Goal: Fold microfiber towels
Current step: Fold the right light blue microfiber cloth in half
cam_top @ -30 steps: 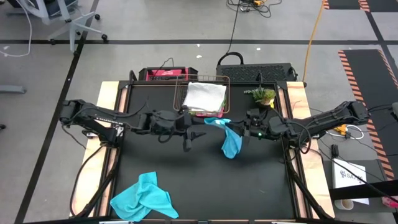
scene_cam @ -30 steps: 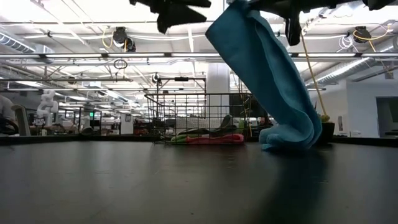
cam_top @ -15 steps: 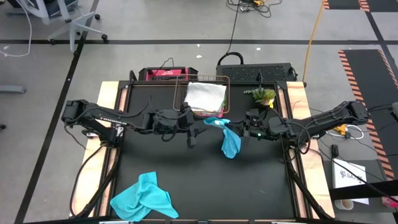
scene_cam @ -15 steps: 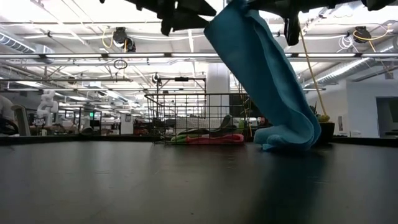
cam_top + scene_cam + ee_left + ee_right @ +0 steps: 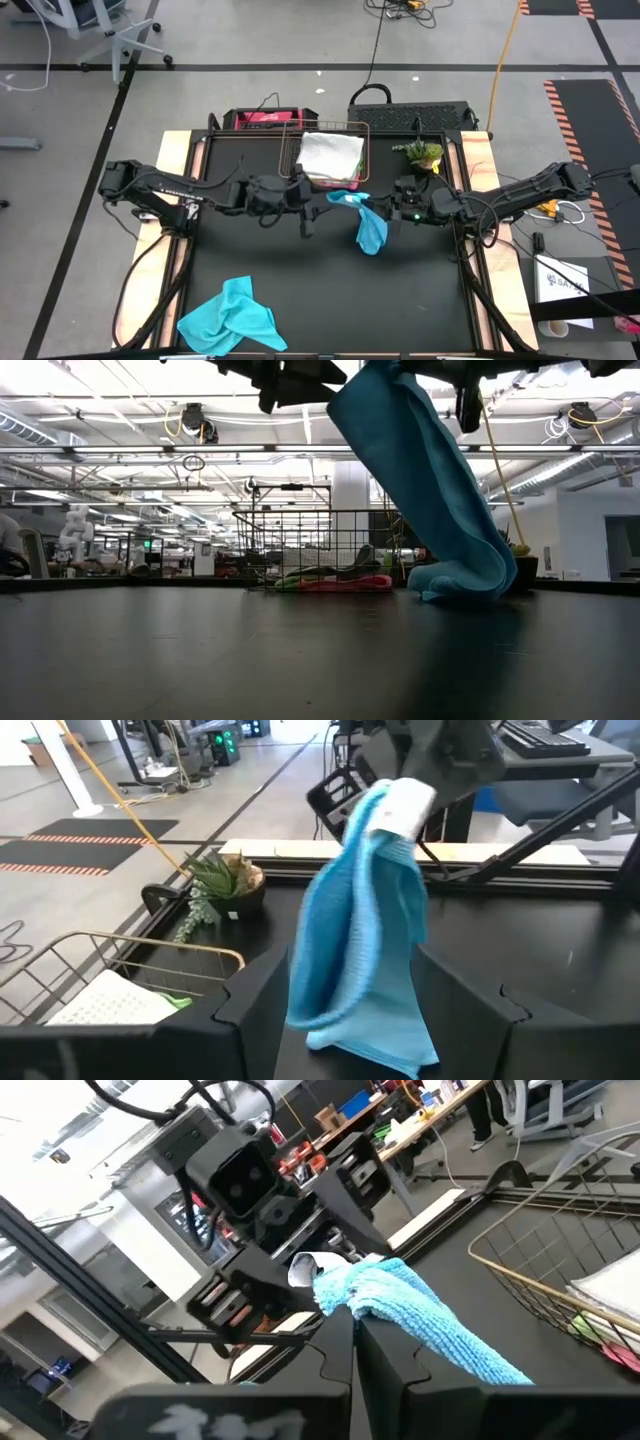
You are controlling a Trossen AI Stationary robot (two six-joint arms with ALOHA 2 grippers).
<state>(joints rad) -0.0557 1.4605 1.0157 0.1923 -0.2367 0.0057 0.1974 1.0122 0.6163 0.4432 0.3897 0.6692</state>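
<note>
Right end effector (image 5: 372,205) clamped on top edge of a turquoise towel (image 5: 370,230), raised mid-surface just in front of the copper wire basket (image 5: 352,128); towel hanging down from it, lower end bunched on the black surface (image 5: 330,290). Left end effector (image 5: 310,215) fingers apart, holding nothing, just beside the hanging towel, not touching. Second turquoise towel (image 5: 228,318) crumpled near front-left edge, well apart. White towel (image 5: 326,154) atop the others in basket.

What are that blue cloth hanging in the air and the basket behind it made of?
The hanging turquoise blue towel looks like soft, fuzzy microfiber: its nubby pile shows up close and it drapes limply from the shut right hand. The copper-coloured wire basket seems to be thin metal rod with a shiny finish, though that could be only a coating.
</note>
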